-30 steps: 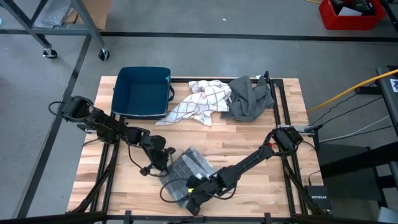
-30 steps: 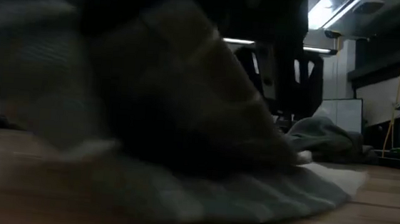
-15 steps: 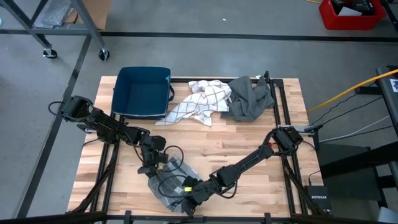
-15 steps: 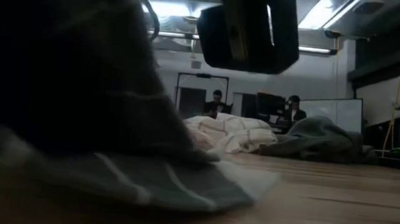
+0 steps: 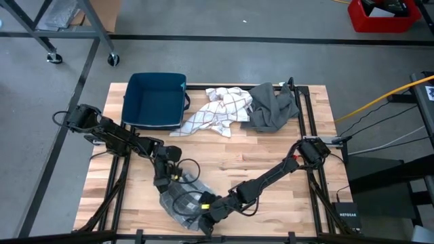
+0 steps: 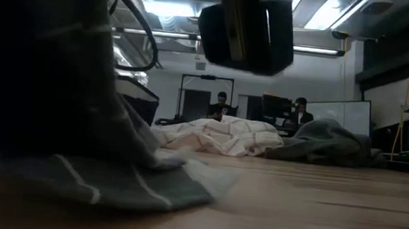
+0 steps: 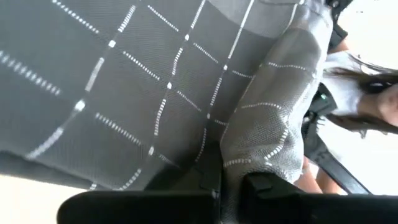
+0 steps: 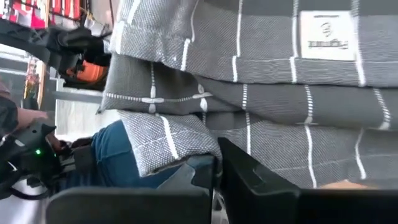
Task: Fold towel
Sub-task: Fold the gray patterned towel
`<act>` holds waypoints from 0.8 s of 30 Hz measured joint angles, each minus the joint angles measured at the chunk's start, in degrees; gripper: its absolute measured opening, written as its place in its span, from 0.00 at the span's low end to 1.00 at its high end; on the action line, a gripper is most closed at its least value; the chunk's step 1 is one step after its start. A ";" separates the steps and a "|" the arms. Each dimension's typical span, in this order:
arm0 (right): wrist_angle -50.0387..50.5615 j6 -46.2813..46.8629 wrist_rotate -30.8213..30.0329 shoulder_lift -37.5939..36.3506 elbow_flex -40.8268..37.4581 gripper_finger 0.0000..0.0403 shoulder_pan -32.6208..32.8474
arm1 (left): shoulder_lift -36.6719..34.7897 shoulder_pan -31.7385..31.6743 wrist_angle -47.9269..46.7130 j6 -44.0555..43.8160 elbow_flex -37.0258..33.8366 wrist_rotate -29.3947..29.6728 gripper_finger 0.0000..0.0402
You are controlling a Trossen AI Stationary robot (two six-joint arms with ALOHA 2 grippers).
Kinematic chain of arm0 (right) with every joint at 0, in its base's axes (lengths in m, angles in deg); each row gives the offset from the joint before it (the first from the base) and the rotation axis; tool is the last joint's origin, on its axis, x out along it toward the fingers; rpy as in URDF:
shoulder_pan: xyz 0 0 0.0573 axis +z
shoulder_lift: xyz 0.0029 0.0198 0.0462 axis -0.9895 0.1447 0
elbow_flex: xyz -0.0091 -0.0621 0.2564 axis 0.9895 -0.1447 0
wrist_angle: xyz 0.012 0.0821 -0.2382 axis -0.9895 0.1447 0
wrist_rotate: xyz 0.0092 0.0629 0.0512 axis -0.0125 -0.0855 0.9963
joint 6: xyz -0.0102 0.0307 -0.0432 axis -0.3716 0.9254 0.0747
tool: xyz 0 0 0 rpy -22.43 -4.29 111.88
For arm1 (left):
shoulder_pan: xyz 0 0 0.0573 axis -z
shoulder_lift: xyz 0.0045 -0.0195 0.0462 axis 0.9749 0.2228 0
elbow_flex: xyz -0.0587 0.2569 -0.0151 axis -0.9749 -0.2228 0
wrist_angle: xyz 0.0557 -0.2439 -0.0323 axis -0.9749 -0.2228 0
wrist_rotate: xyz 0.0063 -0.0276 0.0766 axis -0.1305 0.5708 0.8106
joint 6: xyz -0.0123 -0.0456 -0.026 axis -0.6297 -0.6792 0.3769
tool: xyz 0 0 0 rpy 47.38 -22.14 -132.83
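Note:
The towel (image 5: 178, 202) is dark grey with thin white checks. It sits bunched near the table's front edge, left of the middle, between my two grippers. My left gripper (image 5: 165, 184) is at its far left side, shut on it. My right gripper (image 5: 203, 209) is at its near right side, also shut on it. In the low view the towel (image 6: 76, 170) rises at the left, and its lower part lies on the wood. A white label (image 8: 326, 28) shows on the cloth in the right wrist view. My left gripper pinches a bunched fold of the towel (image 7: 261, 155) between its two fingers. It comes slanting down from the table's far left. The cloth beyond the fingers spreads out, partly raised and partly on the table. My right gripper pinches a hemmed edge of the towel near a corner (image 8: 174, 146) between its two fingers. It comes slanting down from the table's right. The cloth hangs in loose folds past the fingers, with its lower part on the table.
A blue bin (image 5: 156, 99) stands at the far left of the table. Beside it lie a white checked cloth (image 5: 220, 112) and a plain grey cloth (image 5: 272, 107) along the far edge. Bare wood lies between these and the towel. People sit far off in the room (image 6: 222, 105).
The towel, which lay spread toward the right, has been drawn over toward the table's left into a narrower bunch. My left gripper has rolled at the wrist and moved left. My right gripper has shifted slightly left and up. Both have kept hold of the towel.

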 joint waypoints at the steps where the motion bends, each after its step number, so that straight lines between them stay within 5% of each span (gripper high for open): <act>1: 0.00 -0.74 -0.81 -0.36 0.00 0.04 0.01 | 0.00 0.00 -0.04 -0.51 0.00 -0.89 0.00; 24: 13.28 -2.40 -6.84 -5.10 0.11 0.03 4.49 | 0.00 -0.04 0.52 -7.06 0.11 -4.03 0.00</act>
